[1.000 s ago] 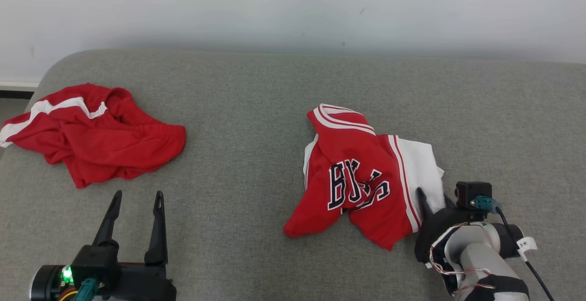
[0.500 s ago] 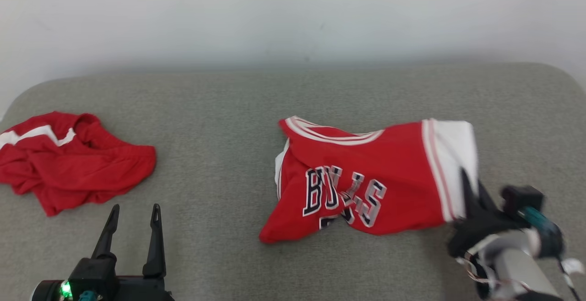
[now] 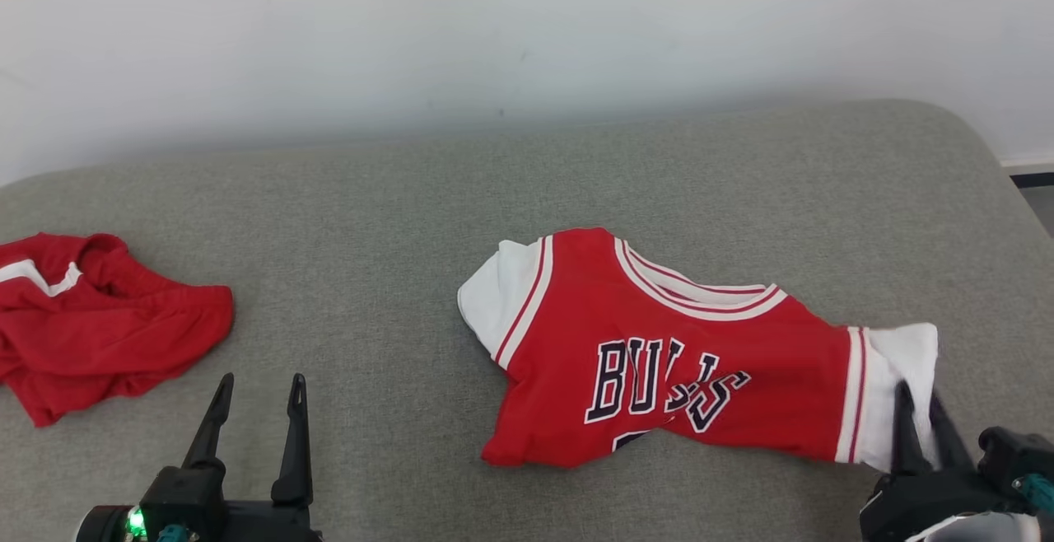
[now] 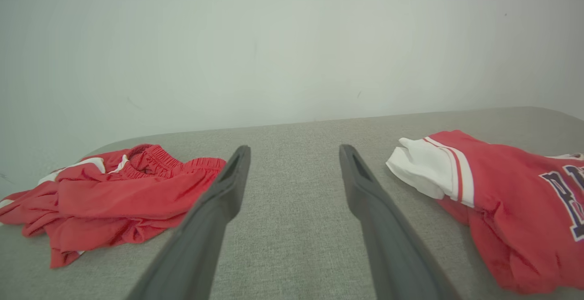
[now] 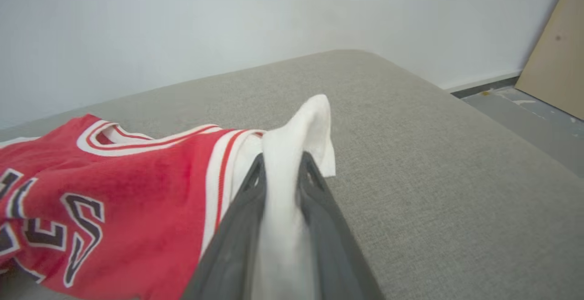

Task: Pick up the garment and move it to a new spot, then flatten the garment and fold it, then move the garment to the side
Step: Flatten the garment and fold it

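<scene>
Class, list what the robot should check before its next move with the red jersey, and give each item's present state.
1. Hold: right gripper shut on the white sleeve of the jersey: ok.
2. Spare arm: left gripper open and free: ok.
3. Flatness: jersey lettering creased, lower edge rumpled: not ok.
4. Separation: jersey apart from red shorts: ok.
5. Both sleeve layers pinched: cannot tell.

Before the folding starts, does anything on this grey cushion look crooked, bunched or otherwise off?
The jersey lies askew and rumpled, its lettering creased in the middle, with the right gripper shut on one white sleeve. The red shorts sit in a crumpled heap near the left edge. Nothing looks torn or spilled.
</scene>
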